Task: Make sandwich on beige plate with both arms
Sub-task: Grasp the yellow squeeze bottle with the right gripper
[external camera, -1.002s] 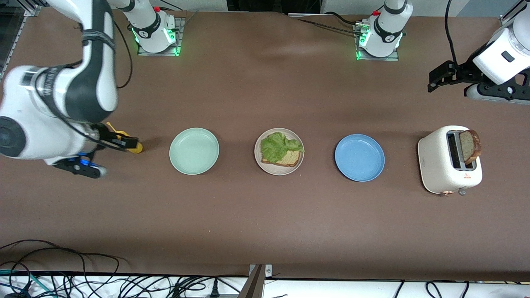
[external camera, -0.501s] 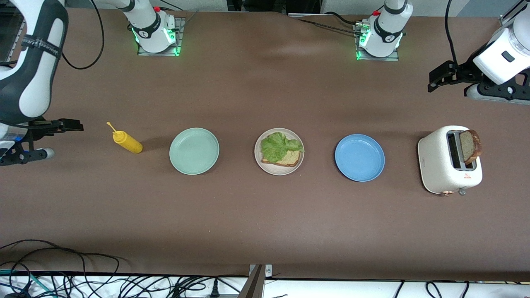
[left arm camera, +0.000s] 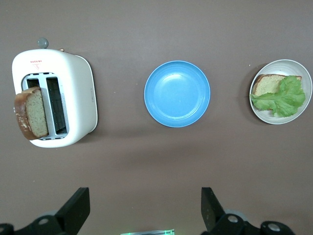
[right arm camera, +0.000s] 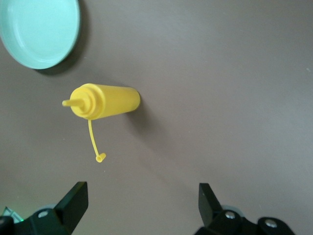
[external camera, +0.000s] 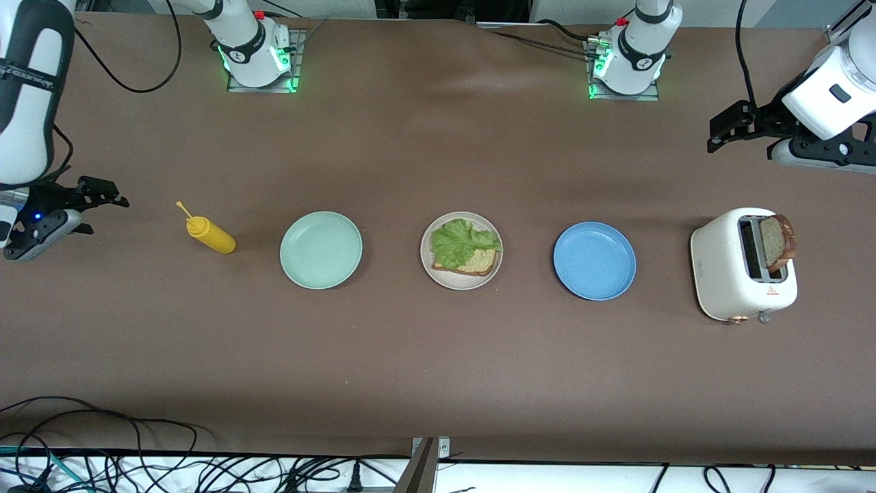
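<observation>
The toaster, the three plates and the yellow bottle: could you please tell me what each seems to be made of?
The toaster: probably matte white plastic or painted metal, smooth rounded shell without glare. The green plate, beige plate and blue plate: likely matte plastic or melamine, even colour, soft sheen; glazed ceramic is possible. The yellow bottle: soft squeeze plastic, with a thin tethered cap.
</observation>
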{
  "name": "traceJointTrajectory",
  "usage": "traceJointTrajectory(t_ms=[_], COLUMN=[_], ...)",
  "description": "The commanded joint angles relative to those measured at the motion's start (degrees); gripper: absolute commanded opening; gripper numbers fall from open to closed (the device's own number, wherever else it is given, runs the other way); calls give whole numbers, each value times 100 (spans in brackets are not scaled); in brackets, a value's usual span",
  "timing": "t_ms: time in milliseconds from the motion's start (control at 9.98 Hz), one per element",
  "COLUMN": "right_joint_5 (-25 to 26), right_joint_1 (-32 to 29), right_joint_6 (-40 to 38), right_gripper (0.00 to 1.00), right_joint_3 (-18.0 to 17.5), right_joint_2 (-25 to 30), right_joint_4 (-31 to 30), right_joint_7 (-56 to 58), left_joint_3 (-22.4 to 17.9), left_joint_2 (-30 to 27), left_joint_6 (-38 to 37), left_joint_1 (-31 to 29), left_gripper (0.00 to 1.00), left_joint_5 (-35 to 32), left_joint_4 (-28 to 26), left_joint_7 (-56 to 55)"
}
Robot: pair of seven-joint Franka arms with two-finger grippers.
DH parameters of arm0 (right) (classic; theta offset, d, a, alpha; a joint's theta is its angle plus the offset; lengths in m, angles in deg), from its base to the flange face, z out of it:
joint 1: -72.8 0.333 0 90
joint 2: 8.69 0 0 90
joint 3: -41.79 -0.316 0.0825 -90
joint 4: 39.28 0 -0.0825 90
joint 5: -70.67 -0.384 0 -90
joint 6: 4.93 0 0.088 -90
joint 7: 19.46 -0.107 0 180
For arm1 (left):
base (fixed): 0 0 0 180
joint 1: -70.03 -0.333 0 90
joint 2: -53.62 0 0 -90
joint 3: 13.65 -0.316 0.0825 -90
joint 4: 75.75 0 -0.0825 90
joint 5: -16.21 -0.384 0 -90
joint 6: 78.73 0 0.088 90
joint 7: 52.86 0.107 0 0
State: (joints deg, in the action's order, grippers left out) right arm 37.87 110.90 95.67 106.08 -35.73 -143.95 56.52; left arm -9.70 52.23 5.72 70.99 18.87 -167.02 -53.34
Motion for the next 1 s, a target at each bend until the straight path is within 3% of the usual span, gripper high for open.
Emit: traceJointTrajectory(t_ms=[0,301,601,902], right_joint_5=[-716,-1463,-2693,-3310], right_joint_1=[-310,-723,-987,-1828], right_joint_6=[135,126,65,-190], right_gripper=[100,100,100,100], right_joint_3=[-31,-66,-145,-889], right_joint_2=[199,15,-537,-899], right_joint_4=[-605,-1080,-1494,-1495], right_joint_7=[1484,2621,4253,5231], left_joint_3=[18,18,18,18], left_joint_2=[-29,-29,-29,-28], left_joint_6=[-51,-51,-51,-51], left_joint_1=[-25,-25,-25,-25], left_gripper=[100,100,100,100], left_joint_5=[-29,-29,-29,-29], left_joint_4=[57,57,57,57], left_joint_7=[13,13,21,21])
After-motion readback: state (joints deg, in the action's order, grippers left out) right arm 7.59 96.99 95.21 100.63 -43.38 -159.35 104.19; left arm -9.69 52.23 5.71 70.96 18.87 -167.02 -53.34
